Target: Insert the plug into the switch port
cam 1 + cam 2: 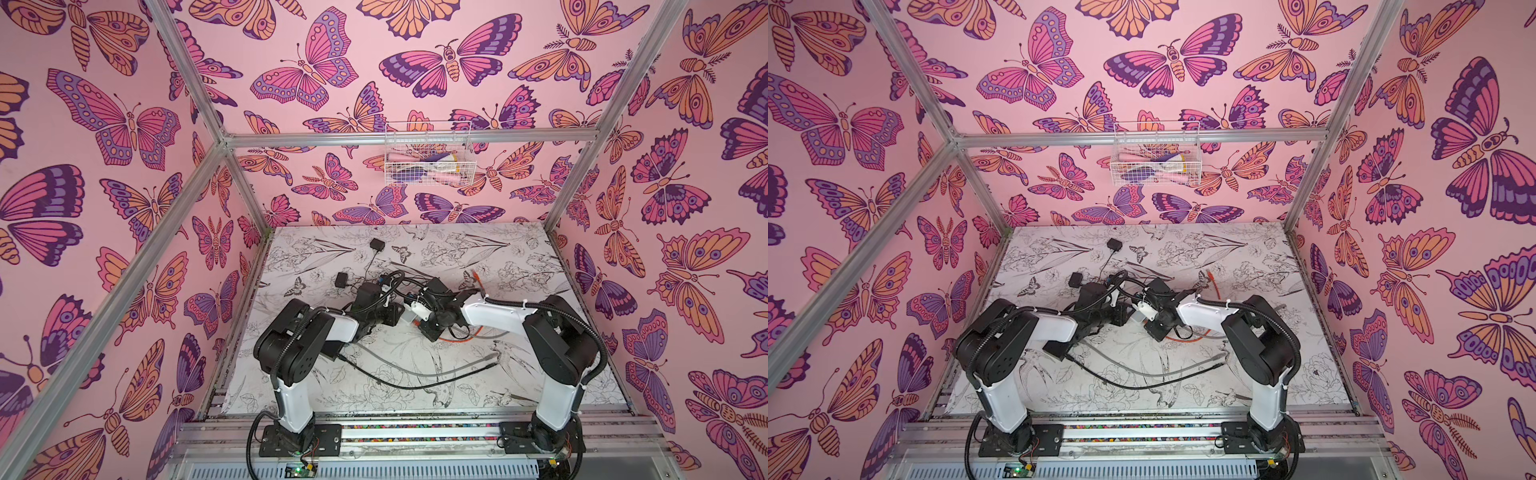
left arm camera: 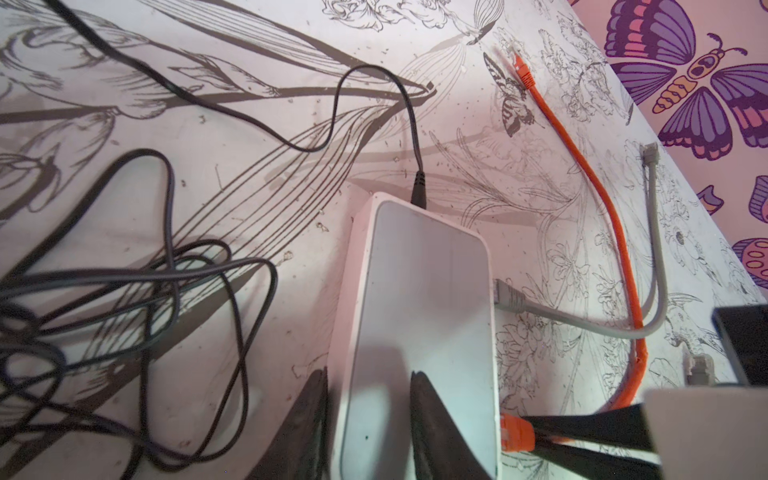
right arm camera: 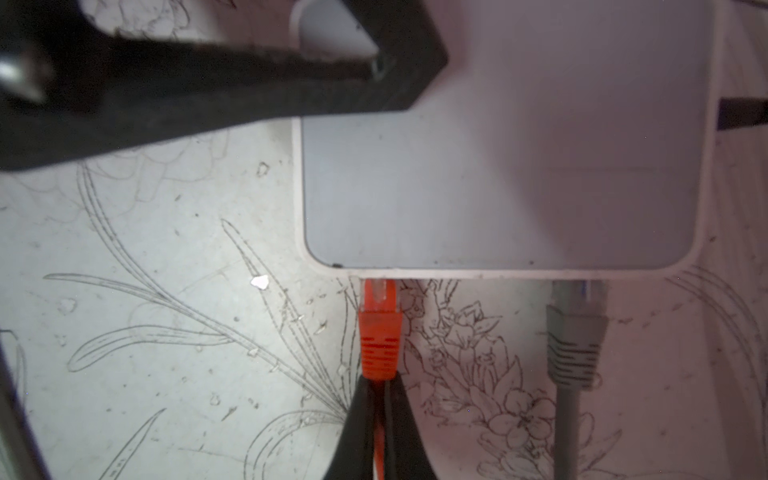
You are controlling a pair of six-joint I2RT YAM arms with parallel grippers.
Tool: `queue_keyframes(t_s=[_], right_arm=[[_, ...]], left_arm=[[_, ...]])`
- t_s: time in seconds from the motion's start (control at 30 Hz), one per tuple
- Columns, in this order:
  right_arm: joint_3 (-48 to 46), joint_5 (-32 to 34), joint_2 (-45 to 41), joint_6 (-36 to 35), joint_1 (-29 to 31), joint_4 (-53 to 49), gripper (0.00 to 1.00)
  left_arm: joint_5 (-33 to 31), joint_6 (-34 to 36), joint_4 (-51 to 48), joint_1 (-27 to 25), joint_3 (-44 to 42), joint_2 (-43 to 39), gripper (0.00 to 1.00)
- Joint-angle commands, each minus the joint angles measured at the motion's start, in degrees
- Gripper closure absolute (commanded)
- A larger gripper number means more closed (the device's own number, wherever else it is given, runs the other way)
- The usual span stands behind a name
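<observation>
The orange plug sits at the switch port, its orange cable pinched by the right gripper.

That gripper is closed on the cable just behind the boot. The plug's clear tip meets the switch's port side, apart from a grey plug seated on that same side; fully home or not, I cannot tell. The left gripper stands partly apart, one finger beside the switch's long edge, the other lying over its white top. In a top view both wrists meet near the middle of the table, mostly hiding the switch. From there the cable's free end lies at 1 o'clock, a black adapter at 11 o'clock, and grey and black cables at 6 o'clock.
</observation>
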Motion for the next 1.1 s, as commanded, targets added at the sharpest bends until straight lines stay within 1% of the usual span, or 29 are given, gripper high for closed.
queue_keyframes(t_s=[0.0,0.07,0.2,0.37,0.47,0.67,0.87,0.97,1.07], right_arm=[[0.8,-2.7,-1.2,-1.5,1.3,16.5,1.00],[0.5,-1.7,-1.9,-1.7,1.3,15.3,0.98],[-1.0,3.2,-2.9,-1.9,1.3,14.3,0.96],[-0.2,8.7,-1.9,-2.3,1.1,11.0,0.95],[-0.1,10.4,-1.8,-1.8,1.1,10.5,0.92],[0.1,11.8,-1.7,-1.8,0.9,10.0,0.88],[0.6,13.0,-1.6,-2.3,0.4,8.2,0.78],[0.5,14.0,-1.8,-2.3,0.1,7.5,0.77],[0.0,11.0,-2.5,-2.6,0.1,7.4,0.74]], left_arm=[[17.3,-1.5,-12.8,-3.3,-1.2,1.7,0.65],[16.9,-1.5,-13.4,-2.8,-1.1,1.7,0.65],[15.9,-3.2,-13.4,0.6,-2.4,0.2,0.65],[15.2,-6.2,-8.9,5.0,-6.0,-4.3,0.65],[14.1,-6.4,-8.6,6.1,-7.0,-7.2,0.66],[13.9,-6.5,-8.6,7.7,-8.2,-10.9,0.66],[12.6,-6.6,-8.7,9.6,-10.3,-16.1,0.66],[11.7,-6.5,-8.9,10.7,-11.8,-19.3,0.66],[11.0,-6.3,-9.6,11.8,-13.1,-22.6,0.66]])
